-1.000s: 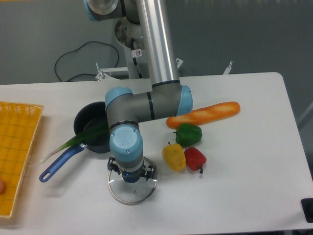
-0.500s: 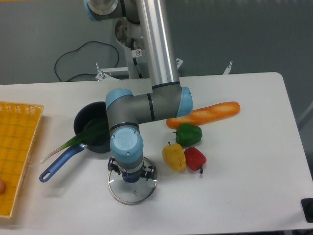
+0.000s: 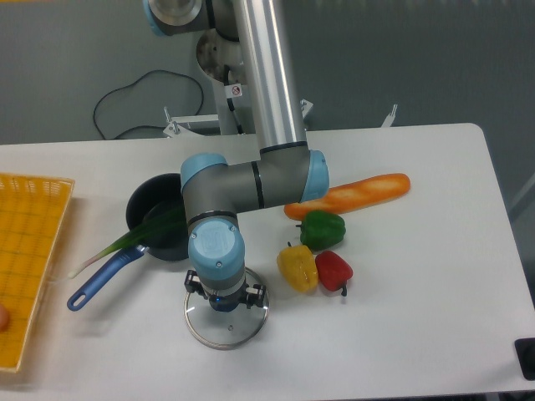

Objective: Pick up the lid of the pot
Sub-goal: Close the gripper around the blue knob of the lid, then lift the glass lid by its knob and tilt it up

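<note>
the claw [image 3: 224, 292] is spread around the blue knob [image 3: 223, 304] of the pot lid [image 3: 230, 336].

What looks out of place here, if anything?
The leek, perhaps: it juts over the rim of the dark pan, seemingly too long to fit inside. I see nothing spilled or broken.

1. Black two-finger gripper [image 3: 224, 293]: fingers apart, either side of the small blue knob [image 3: 223, 303] on a round glass lid [image 3: 230, 332].
2. Near it, rightward in view: bulbous yellow pepper [image 3: 298, 268].
3. Beyond it, leftward: round black pan [image 3: 149, 203].
</note>
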